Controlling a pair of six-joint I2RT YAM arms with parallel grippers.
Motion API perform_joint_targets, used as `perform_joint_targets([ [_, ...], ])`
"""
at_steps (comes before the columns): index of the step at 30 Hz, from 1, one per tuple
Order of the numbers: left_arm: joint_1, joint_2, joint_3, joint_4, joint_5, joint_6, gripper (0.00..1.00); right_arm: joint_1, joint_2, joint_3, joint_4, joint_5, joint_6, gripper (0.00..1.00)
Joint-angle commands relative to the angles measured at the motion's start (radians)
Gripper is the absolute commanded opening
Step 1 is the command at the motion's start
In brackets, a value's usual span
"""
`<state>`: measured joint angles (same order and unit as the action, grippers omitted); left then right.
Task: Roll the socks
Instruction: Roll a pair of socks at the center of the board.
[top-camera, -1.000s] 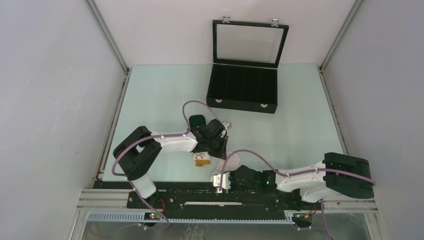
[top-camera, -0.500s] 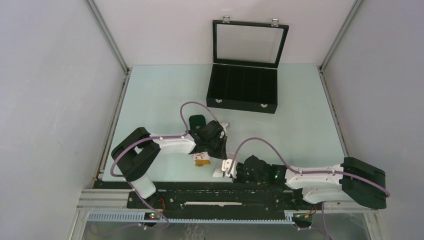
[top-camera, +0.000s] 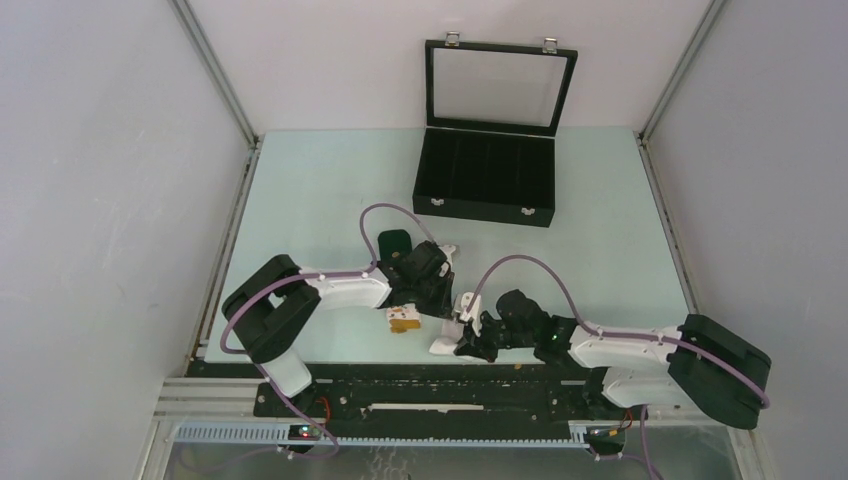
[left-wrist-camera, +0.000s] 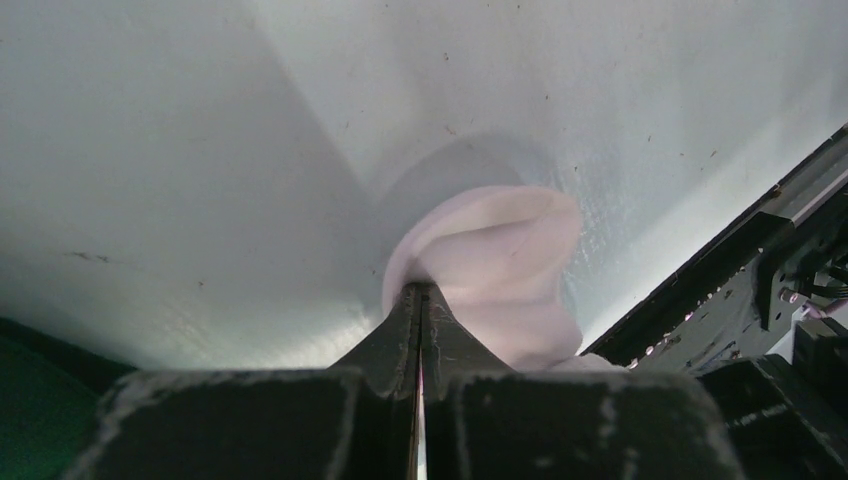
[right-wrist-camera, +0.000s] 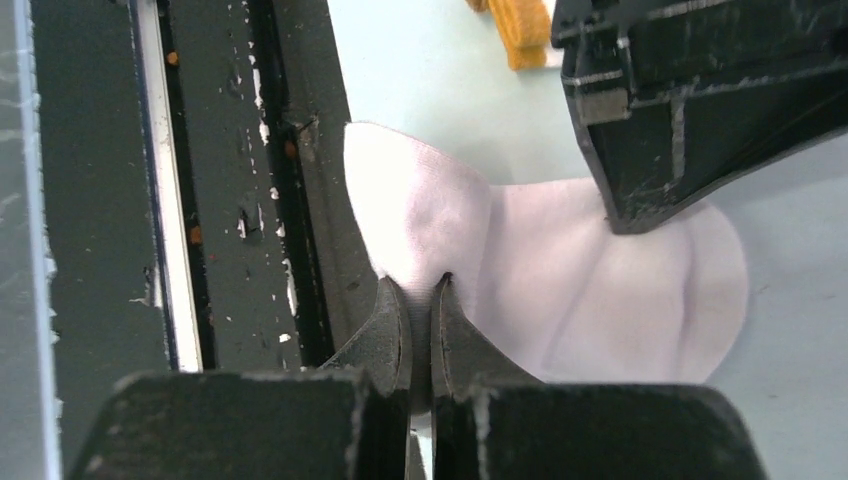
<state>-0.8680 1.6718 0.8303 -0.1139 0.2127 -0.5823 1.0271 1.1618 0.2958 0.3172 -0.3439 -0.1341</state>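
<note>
White sock (right-wrist-camera: 580, 290) lies at the near middle of the desk (top-camera: 330, 190), one edge by the black rail (right-wrist-camera: 230, 200). Both arms grip it. The left pincer (left-wrist-camera: 420, 295) is pressed together on a bunched fold, and the right pincer (right-wrist-camera: 420, 292) pinches the sock's edge. Likely one end is anchored while the other gets folded over to start the roll. Green sock (top-camera: 393, 243) sits mostly under the left arm, not gripped, with its orange-white end (top-camera: 403, 320) poking out just left of the white sock. Open black case (top-camera: 485, 180) is far, well apart. Versus a second ago, the right arm has swung from over the near rail farther onto the desk, taking the sock edge along. The left arm has barely moved.
</note>
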Motion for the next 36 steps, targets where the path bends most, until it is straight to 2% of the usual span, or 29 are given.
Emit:
perform_joint_targets([
  [1, 0.016, -0.013, -0.044, -0.033, -0.076, 0.0, 0.0, -0.037, 0.048, 0.025, 0.015, -0.146, 0.149, 0.0],
  [13, 0.019, -0.045, -0.057, -0.032, -0.075, -0.019, 0.0, -0.163, 0.224, 0.039, 0.14, -0.242, 0.387, 0.0],
  [21, 0.02, -0.072, -0.068, -0.048, -0.092, -0.023, 0.0, -0.231, 0.255, 0.038, 0.093, -0.256, 0.409, 0.0],
  [36, 0.019, -0.123, -0.089, -0.059, -0.101, -0.048, 0.0, -0.367, 0.46, 0.078, 0.07, -0.333, 0.534, 0.0],
])
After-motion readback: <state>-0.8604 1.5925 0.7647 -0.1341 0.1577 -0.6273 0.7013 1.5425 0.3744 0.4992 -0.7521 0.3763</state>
